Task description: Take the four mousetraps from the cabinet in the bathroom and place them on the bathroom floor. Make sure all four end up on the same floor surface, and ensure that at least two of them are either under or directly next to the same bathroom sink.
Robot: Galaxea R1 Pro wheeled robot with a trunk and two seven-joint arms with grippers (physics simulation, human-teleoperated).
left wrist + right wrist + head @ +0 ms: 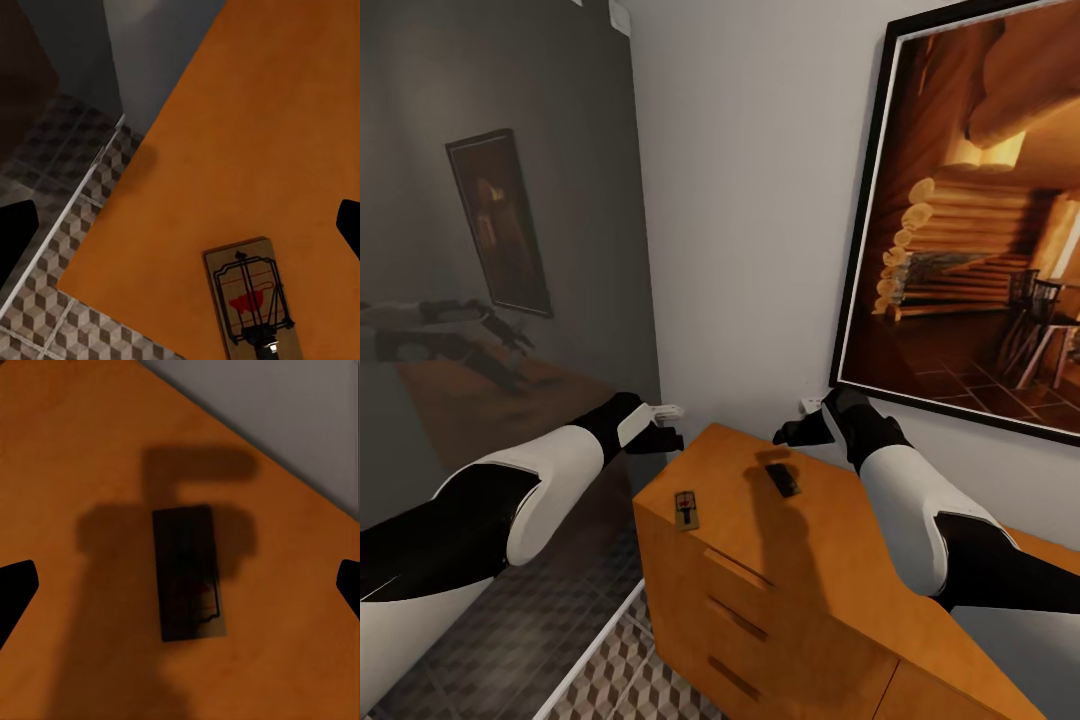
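The orange-brown cabinet (840, 600) stands against the wall with two mousetraps lying flat on its top. One mousetrap (686, 508) lies near the top's left front edge, and in the left wrist view this mousetrap (251, 300) shows its wire bar and red mark. My left gripper (660, 422) hovers open above and behind it. The other mousetrap (783, 478) lies in shadow further back. My right gripper (800, 420) hangs open right above that mousetrap (189, 574), which sits centred between the dark fingertips (16, 592). The cube-patterned bathroom floor (630, 690) shows beside the cabinet.
A large framed picture (970, 220) hangs on the wall behind the cabinet. A dark reflective glass panel (500, 300) closes off the left side, with a white strip (590, 650) along its base. The drawer fronts with bar handles (735, 570) face the tiled floor (45, 315).
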